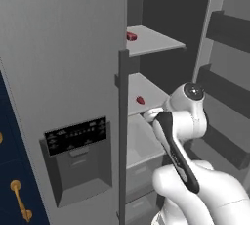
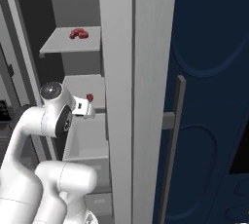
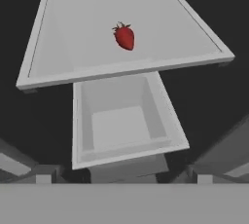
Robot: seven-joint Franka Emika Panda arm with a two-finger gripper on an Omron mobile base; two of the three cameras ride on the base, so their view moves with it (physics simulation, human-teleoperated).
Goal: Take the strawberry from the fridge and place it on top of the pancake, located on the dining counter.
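Red against pale grey, the strawberry (image 3: 124, 37) lies alone on the middle shelf (image 3: 68, 57) of the open fridge (image 1: 63, 62), a little back from the shelf's front edge and roughly centred across it. In the hand view its green cap points away from the camera and its tip points toward the front lip. Nothing touches it.

From the left base view the same berry shows as a small red spot on that shelf, just behind the edge of the closed left door, which carries the black dispenser panel (image 1: 75, 133). One shelf higher (image 1: 156, 40) rests a darker, blockier red item (image 1: 131, 36) (clearly not the berry), near the shelf's middle.

Below the middle shelf an open grey drawer bin (image 3: 126, 121) sticks out toward the camera, its inside bare.

The white arm (image 1: 195, 180) reaches into the fridge opening, its wrist level with the middle shelf. The gripper (image 3: 124, 177) sits in front of the shelf's edge and above the bin, short of the strawberry. Its fingers (image 3: 43, 175) stand wide apart, with nothing between them; just their grey tips show at the bottom of the hand view, one to each side.

On the right, the swung-open door shows its dark inner bins (image 1: 229, 92). A navy cabinet (image 2: 209, 72) stands beside the fridge.
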